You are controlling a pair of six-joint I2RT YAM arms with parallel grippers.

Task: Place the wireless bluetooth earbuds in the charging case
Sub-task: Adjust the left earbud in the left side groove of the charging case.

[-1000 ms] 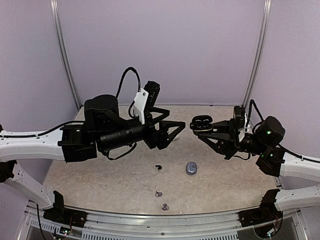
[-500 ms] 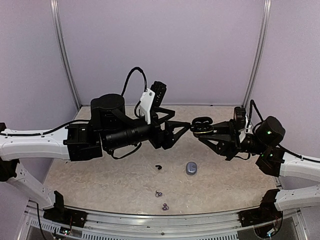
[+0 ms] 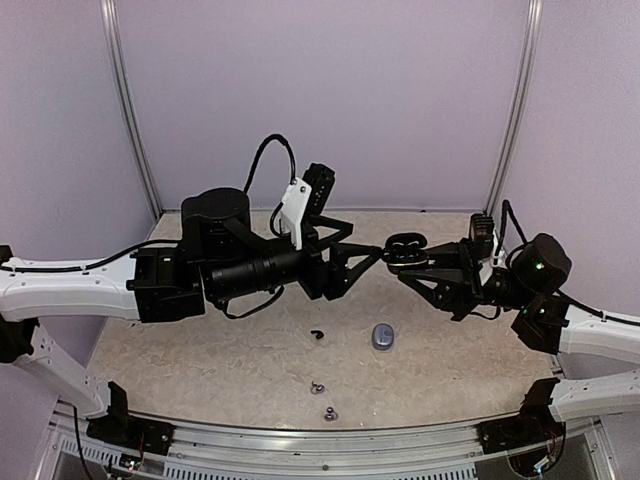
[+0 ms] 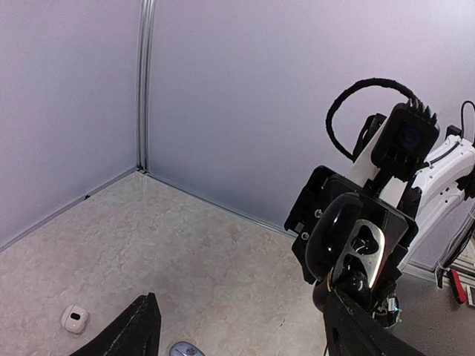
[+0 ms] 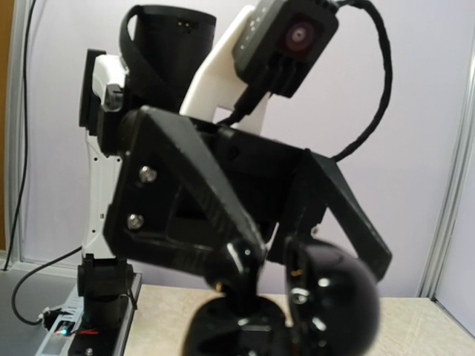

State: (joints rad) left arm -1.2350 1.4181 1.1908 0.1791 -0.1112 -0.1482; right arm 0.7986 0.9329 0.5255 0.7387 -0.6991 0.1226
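My right gripper is shut on the base of an open, glossy black charging case, held above the table. In the right wrist view a black earbud stands part way in the case base, beside the raised lid. My left gripper is open, and one of its fingers reaches down to that earbud. In the left wrist view the case faces me at the right finger's tip. Another black earbud and two silvery-grey earbuds lie on the table.
A small silvery-grey case lies shut on the table below the two grippers. A small white case sits on the table near the middle. Walls close off the back and both sides.
My left arm has moved right, bringing its open fingers up to the black case. The right gripper and the case have barely moved.
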